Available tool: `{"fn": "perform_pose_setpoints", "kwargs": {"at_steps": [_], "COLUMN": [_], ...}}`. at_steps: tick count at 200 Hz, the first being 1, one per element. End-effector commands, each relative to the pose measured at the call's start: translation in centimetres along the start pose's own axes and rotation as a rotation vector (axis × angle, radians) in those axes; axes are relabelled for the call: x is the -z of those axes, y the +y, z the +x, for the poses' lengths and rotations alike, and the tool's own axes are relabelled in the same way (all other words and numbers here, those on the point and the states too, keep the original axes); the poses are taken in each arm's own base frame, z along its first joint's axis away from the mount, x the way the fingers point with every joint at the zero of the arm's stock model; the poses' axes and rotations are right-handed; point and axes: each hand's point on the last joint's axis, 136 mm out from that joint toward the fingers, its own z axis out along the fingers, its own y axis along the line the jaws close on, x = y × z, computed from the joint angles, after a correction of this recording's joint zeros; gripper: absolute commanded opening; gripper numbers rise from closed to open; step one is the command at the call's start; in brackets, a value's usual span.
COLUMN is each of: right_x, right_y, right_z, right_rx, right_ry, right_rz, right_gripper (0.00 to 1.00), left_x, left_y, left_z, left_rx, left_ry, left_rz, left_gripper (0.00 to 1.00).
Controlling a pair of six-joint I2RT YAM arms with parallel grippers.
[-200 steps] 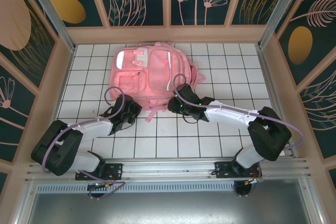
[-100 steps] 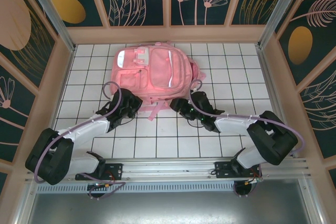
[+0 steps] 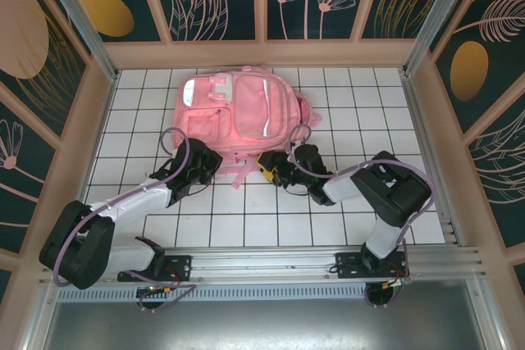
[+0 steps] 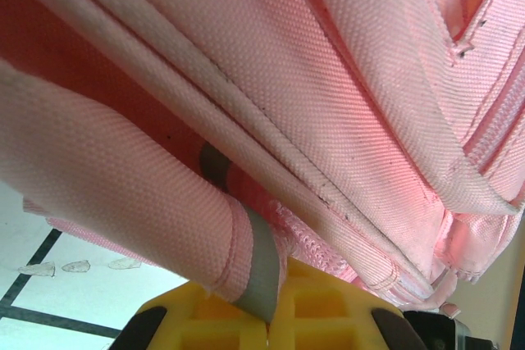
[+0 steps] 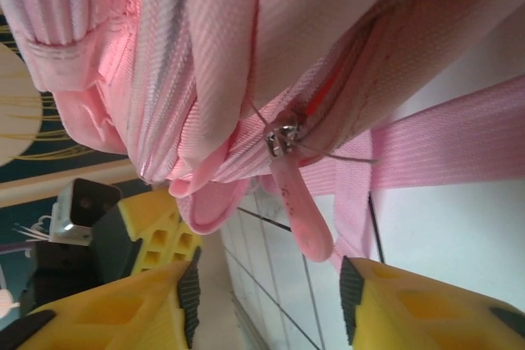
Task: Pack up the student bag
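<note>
Where the student bag (image 3: 238,112) lies: flat, front pockets up, on the far middle of the white tiled table (image 3: 369,120).
Bag heading: the top end with the white patches points toward the far wall; the pink straps (image 3: 237,175) trail toward the arms.
Long axis: roughly left to right, skewed a little.
Left gripper (image 3: 203,161): at the bag's near-left edge; closed, with a fold of pink fabric running down into the seam between its yellow fingers (image 4: 205,325).
Right gripper (image 3: 269,166): at the bag's near edge; about half open, holding nothing. A zipper pull (image 5: 299,219) hangs toward the gap and touches neither finger.
Count: one bag, two grippers, one zipper pull seen.
</note>
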Motion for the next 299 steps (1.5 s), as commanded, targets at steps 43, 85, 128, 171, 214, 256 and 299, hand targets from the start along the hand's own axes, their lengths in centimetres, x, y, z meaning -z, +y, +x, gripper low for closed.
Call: {"fn": "perform_pose_setpoints", "kwargs": {"at_steps": [43,85,128,171,214,256,299], "right_x": [-0.8,1.0,5.6,3.5,1.9,1.3,0.6], "right_y": [1.4,-1.4,-0.6,2.2,1.0,0.1,1.9], "right_z": [-0.6,-1.4,-1.9,0.6,0.4,-1.5,-1.6], "right_rx": [0.025,0.284,0.702,1.386,1.81,1.898,1.917], "right_ry": [-0.011,-0.102,-0.157,-0.019,0.062,-0.013,-0.098], "right_rz": [-0.024,0.344,0.604,0.756,0.985,1.177,1.151], "right_gripper": [0.46,0.53,0.58,0.55,0.6,0.64,0.6], "left_x": [1.2,1.2,1.5,1.3,1.1,1.3,1.1], "left_y": [-3.7,-3.5,-5.1,-6.1,-6.5,-6.5,-6.2], "left_z": [-0.7,-0.8,-1.5,-1.6,-1.4,-1.4,-1.1], "left_rx": [-0.007,-0.019,-0.099,-0.145,-0.133,-0.124,-0.114], "left_ry": [-0.027,-0.033,-0.052,-0.038,-0.016,-0.008,0.007], "left_rz": [0.133,0.124,0.103,0.076,0.078,0.085,0.089], "left_gripper": [0.0,0.0,0.0,0.0,0.0,0.0,0.0]}}
